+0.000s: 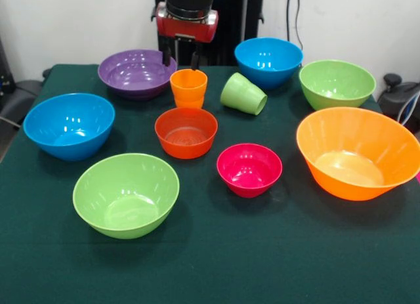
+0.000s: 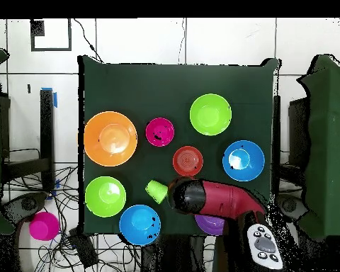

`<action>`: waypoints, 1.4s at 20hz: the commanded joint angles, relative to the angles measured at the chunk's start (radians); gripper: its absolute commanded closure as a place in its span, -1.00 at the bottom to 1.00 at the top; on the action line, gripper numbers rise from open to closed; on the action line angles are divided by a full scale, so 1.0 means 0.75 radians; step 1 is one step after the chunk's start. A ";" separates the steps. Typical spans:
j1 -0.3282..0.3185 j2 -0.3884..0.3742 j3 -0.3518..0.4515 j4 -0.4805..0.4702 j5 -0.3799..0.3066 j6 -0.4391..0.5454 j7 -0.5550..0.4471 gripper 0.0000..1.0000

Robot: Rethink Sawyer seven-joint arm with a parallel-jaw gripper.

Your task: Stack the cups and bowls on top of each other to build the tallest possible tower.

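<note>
My gripper (image 1: 180, 60) hangs open at the table's far side, its two dark fingers (image 1: 165, 54) just above and behind the upright orange cup (image 1: 188, 87). It holds nothing. The light green cup (image 1: 243, 94) lies on its side to the right of the orange cup, and also shows in the overhead view (image 2: 156, 190). The small red-orange bowl (image 1: 186, 132) stands in front of the orange cup, and the magenta bowl (image 1: 249, 169) is nearer still. No tower shows: every cup and bowl rests apart on the table. In the overhead view my arm (image 2: 215, 200) hides the orange cup.
Around the green table (image 1: 216, 264) stand a purple bowl (image 1: 136, 73), two blue bowls (image 1: 69, 125) (image 1: 268, 61), two light green bowls (image 1: 126, 194) (image 1: 336, 83) and the largest orange bowl (image 1: 357, 153). A magenta object (image 2: 43, 226) lies off the table.
</note>
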 commanded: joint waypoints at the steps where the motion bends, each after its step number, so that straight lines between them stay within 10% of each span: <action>1: -0.023 0.111 0.207 -0.035 -0.084 -0.117 -0.002 -1.00; 28: -0.041 0.114 0.212 -0.035 -0.088 -0.124 0.026 -1.00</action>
